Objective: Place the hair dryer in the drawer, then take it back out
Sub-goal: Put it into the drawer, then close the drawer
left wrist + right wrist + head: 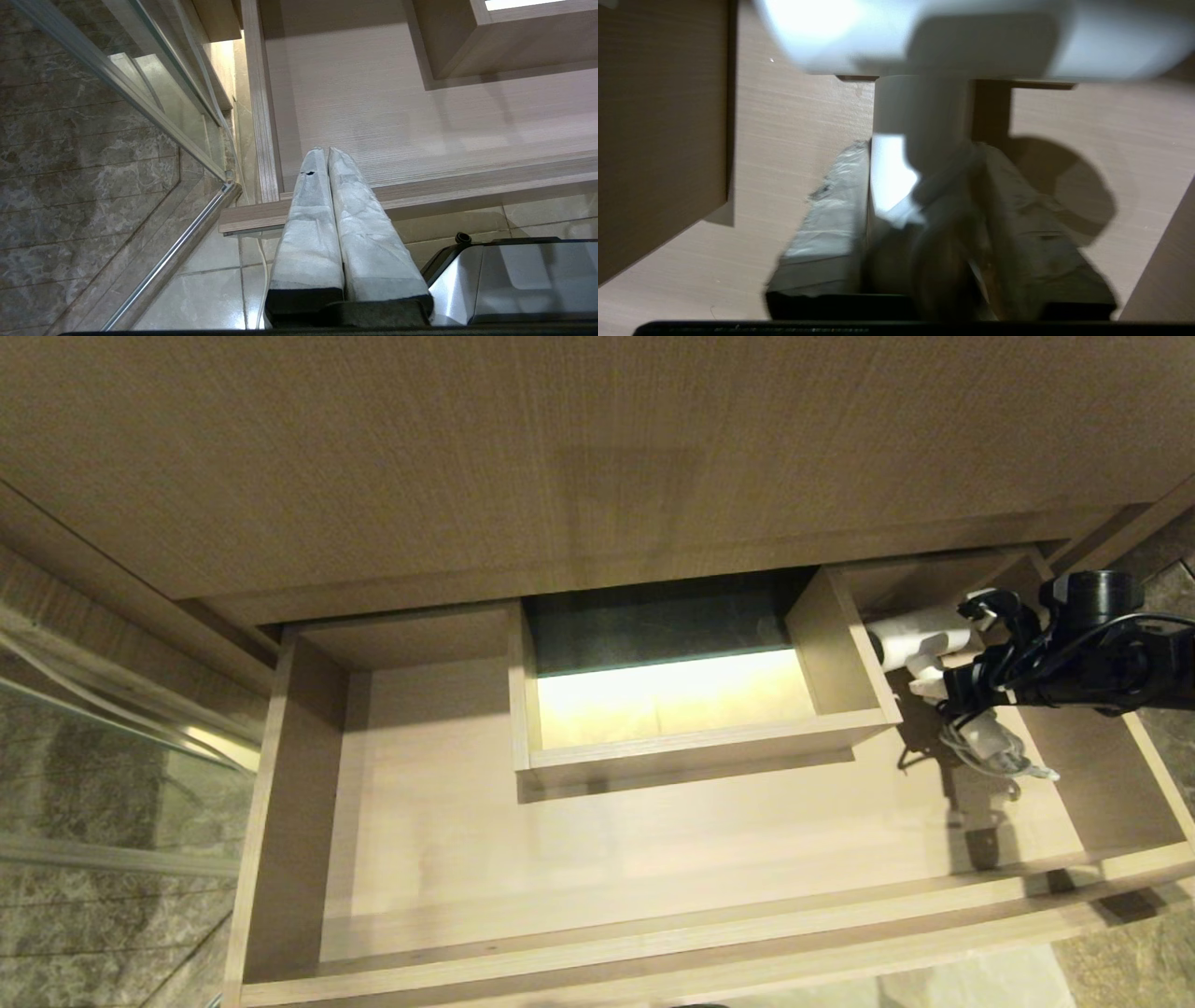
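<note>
head: drawer (597,859) pulled fully out, U-shaped floor round a boxed cut-out (691,747) at mid-back. dryer (910,639) sits in the right bay, just beside the cut-out's right wall, barrel pointing toward that wall. cord (994,751) trails on the floor nearer the front.
head/arm: right gripper (943,686) comes in from the right edge, low over the right bay. That bay is the side its arm reaches w/o crossing the cut-out, prob why the dryer is there.
L wrist: left gripper (327,156) parked outside the drawer's front-left corner, over the floor tiles (210,289); fingers pressed together, holding nothing. Kept clear of the work side.
R wrist: blurred. fingers (831,224) sit either side of the dryer handle (920,121), barrel across the far end. Pinch on the handle, not the barrel, since it's the slim straight part. Firm vs slack: can't tell.
stage (my read): dryer low in the drawer, either being set down or being picked back up; can't tell which.
</note>
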### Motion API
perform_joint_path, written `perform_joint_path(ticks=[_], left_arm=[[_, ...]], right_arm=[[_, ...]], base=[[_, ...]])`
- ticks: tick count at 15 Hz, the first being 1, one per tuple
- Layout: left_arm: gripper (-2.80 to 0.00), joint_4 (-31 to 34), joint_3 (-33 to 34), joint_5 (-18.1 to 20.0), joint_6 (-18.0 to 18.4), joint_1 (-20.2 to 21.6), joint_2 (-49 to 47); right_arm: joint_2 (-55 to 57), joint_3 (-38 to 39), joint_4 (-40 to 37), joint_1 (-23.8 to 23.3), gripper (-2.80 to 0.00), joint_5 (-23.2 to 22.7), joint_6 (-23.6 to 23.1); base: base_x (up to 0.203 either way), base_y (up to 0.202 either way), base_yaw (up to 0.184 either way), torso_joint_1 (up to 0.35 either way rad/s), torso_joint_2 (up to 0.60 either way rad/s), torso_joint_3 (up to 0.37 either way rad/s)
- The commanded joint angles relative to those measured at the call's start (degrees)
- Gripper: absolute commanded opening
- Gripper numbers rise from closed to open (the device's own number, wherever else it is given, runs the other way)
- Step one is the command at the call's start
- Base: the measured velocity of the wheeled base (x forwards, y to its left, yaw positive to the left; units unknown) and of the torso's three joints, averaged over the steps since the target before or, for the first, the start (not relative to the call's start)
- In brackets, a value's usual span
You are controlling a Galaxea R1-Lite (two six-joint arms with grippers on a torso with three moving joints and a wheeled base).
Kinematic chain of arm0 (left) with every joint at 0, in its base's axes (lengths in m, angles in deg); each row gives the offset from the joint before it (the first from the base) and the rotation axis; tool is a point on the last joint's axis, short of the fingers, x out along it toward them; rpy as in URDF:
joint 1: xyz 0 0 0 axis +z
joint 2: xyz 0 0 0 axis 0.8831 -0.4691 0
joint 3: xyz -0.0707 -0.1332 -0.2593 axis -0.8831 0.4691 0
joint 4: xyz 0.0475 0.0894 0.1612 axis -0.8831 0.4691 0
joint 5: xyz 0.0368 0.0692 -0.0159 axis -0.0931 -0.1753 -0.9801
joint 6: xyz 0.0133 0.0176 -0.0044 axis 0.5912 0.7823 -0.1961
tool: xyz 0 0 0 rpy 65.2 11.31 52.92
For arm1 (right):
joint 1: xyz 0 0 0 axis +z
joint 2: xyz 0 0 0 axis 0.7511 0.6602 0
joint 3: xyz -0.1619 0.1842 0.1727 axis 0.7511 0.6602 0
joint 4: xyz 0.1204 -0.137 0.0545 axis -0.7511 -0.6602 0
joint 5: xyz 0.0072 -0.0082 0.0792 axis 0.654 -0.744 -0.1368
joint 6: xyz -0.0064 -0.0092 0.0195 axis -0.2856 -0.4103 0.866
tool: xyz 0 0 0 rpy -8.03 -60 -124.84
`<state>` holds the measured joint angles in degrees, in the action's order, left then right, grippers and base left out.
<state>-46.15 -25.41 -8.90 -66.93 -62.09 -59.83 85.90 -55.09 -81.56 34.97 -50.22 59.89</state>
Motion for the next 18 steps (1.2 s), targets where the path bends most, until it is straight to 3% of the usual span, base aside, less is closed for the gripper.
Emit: perform_joint_path(ticks=[1, 6, 9, 10, 15, 18], left_arm=[[-2.80, 0.0, 0.0, 0.0, -0.1, 0.0, -0.1], [-2.80, 0.0, 0.0, 0.0, 0.0, 0.0, -0.1], [-2.80, 0.0, 0.0, 0.0, -0.1, 0.0, -0.1], [-2.80, 0.0, 0.0, 0.0, -0.1, 0.0, -0.1], [-2.80, 0.0, 0.0, 0.0, 0.0, 0.0, -0.1], [-2.80, 0.0, 0.0, 0.0, 0.0, 0.0, 0.0]], right_arm=[[0.5, 0.4, 0.1, 0.1, 0.00, -0.2, -0.2], [-4.2, 0.9, -0.8, -0.3, 0.00, -0.1, 1.3], [-12.1, 3.0, -6.1, -2.5, 0.00, -0.3, 2.3], [-15.3, 3.4, -9.8, -3.5, -2.80, -0.6, 2.3], [-30.8, 6.6, -27.3, -4.8, -2.80, -0.1, 1.9], [-40.4, 17.9, -30.4, -5.5, -2.80, 2.2, 0.5]], base=[[0.000, 0.000, 0.000, 0.000, 0.00, 0.000], [0.000, 0.000, 0.000, 0.000, 0.00, 0.000], [0.000, 0.000, 0.000, 0.000, 0.00, 0.000], [0.000, 0.000, 0.000, 0.000, 0.00, 0.000], [0.000, 0.000, 0.000, 0.000, 0.00, 0.000], [0.000, 0.000, 0.000, 0.000, 0.00, 0.000]])
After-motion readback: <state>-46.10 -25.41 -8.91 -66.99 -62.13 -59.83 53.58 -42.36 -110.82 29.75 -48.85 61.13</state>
